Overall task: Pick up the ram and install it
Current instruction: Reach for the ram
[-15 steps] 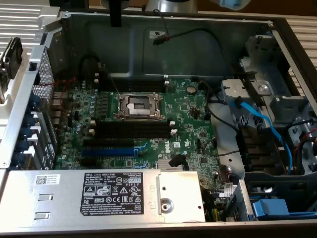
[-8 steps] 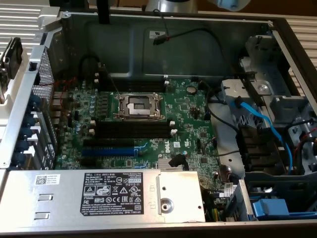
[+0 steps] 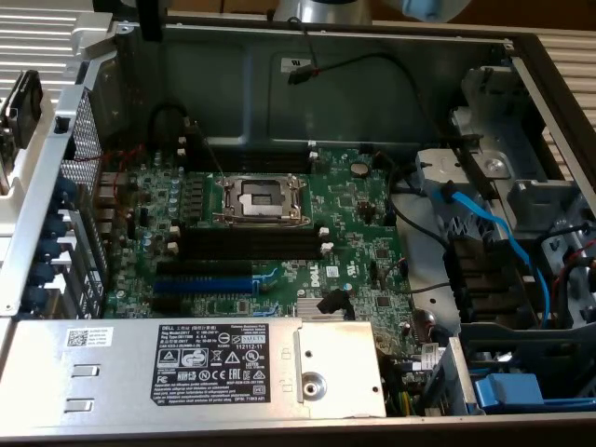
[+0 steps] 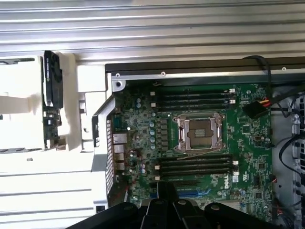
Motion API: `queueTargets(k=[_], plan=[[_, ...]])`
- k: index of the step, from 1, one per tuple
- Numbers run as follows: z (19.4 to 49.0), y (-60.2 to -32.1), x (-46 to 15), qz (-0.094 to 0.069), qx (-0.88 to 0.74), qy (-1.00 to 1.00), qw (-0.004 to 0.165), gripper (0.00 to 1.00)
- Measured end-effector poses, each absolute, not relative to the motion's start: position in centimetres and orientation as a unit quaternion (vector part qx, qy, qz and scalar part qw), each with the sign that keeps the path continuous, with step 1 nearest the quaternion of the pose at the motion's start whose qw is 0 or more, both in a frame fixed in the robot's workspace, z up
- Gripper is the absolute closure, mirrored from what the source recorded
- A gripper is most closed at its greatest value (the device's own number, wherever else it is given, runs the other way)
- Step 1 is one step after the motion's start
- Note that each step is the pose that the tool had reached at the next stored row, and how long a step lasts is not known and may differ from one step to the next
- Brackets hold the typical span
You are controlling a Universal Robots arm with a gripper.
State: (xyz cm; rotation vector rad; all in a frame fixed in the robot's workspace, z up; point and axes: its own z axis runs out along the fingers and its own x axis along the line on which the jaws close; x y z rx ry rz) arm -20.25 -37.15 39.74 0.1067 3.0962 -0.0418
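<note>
Both fingers (image 4: 163, 195) are pressing together, holding nothing, hovering over the motherboard (image 4: 248, 143). What is probably the ram (image 4: 51, 125) is standing in a white holder (image 4: 78, 109) outside the case (image 4: 190, 72), well apart. Arriving closed like this, they would be knocking it over rather than gripping it.

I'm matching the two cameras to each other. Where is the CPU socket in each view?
Exterior view: the CPU socket sits a little to the exterior view's left of centre.
Wrist view: the CPU socket lies between two banks of black memory slots.
Shared landmark: the white Dell logo.
</note>
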Motion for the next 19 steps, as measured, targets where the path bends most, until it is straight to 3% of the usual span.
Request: queueTargets(k=[19], plan=[[39.7,-36.6,-28.8,-0.014,0.035,0.999,0.030,0.90]])
